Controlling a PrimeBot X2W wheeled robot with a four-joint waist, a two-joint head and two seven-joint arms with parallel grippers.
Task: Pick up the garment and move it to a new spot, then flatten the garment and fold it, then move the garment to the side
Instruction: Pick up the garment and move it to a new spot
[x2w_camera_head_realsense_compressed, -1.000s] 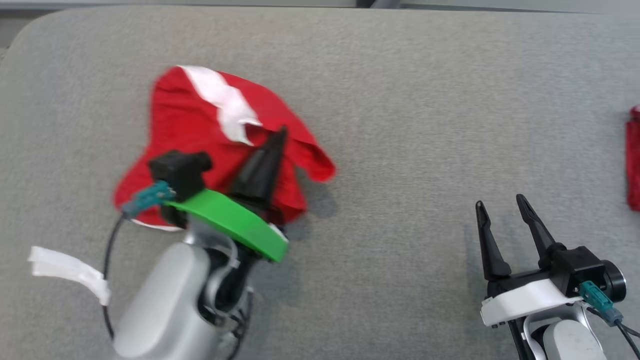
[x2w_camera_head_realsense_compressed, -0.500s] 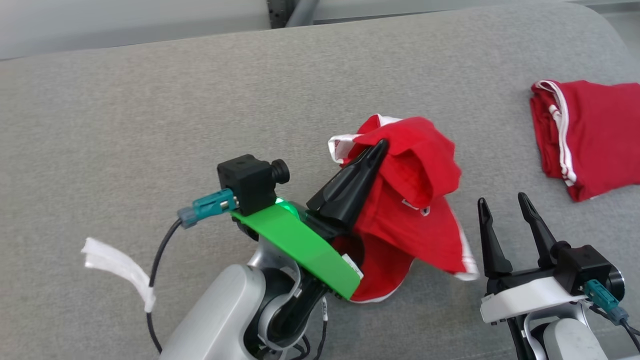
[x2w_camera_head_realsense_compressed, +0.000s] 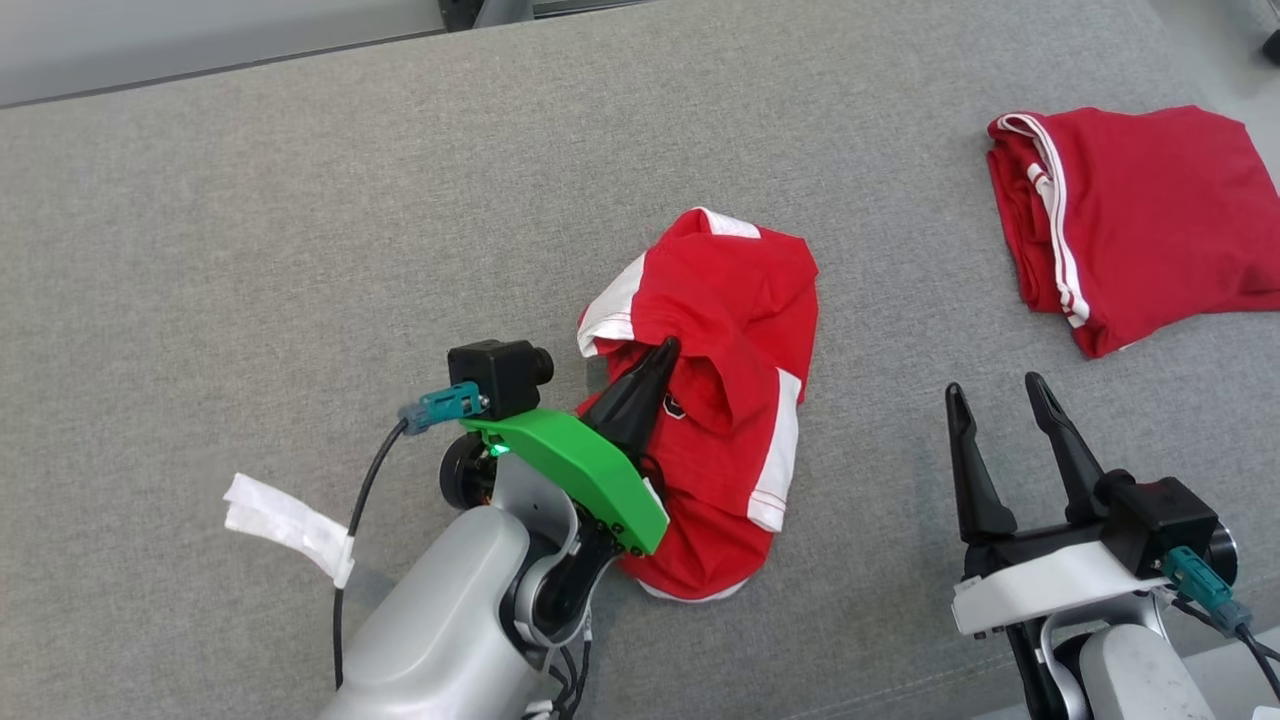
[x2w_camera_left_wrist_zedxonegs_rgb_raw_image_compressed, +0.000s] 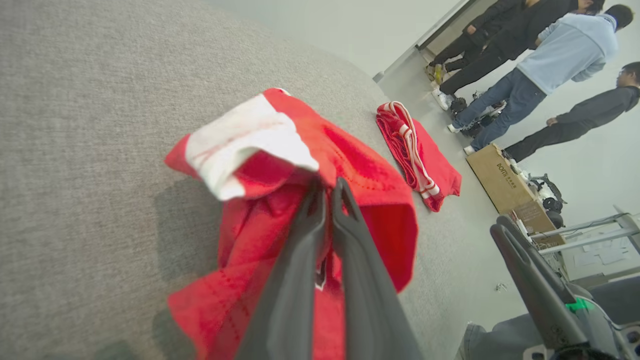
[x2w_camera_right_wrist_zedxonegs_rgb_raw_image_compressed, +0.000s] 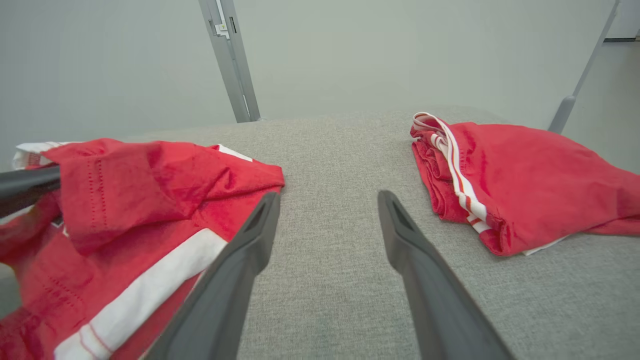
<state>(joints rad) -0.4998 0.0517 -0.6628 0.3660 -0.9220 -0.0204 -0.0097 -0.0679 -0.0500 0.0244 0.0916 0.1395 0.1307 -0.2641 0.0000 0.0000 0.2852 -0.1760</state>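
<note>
A crumpled red garment (x2w_camera_head_realsense_compressed: 735, 330) with white stripes lies bunched on the grey cushion near the middle; it also shows in the left wrist view (x2w_camera_left_wrist_zedxonegs_rgb_raw_image_compressed: 360, 165) and the right wrist view (x2w_camera_right_wrist_zedxonegs_rgb_raw_image_compressed: 125, 200). My left gripper (x2w_camera_head_realsense_compressed: 668, 347) is shut on a fold of this garment, its fingers (x2w_camera_left_wrist_zedxonegs_rgb_raw_image_compressed: 320, 215) pressed together with red cloth pinched at the tips. My right gripper (x2w_camera_head_realsense_compressed: 993, 388) stands open to the garment's right, above bare cushion, with nothing between its fingers (x2w_camera_right_wrist_zedxonegs_rgb_raw_image_compressed: 250, 240).
A second red garment (x2w_camera_head_realsense_compressed: 1130, 220), folded, with white trim, lies at the far right (x2w_camera_right_wrist_zedxonegs_rgb_raw_image_compressed: 505, 175) (x2w_camera_left_wrist_zedxonegs_rgb_raw_image_compressed: 415, 150). A white tape strip (x2w_camera_head_realsense_compressed: 285, 525) hangs off my left arm's cable. Several people (x2w_camera_left_wrist_zedxonegs_rgb_raw_image_compressed: 540, 55) and a cardboard box (x2w_camera_left_wrist_zedxonegs_rgb_raw_image_compressed: 502, 177) are beyond the cushion.
The head camera swung right, bringing the folded garment into view. My left gripper carried the crumpled garment rightward, lifted, and has now lowered it onto the cushion. The right gripper stayed open.
</note>
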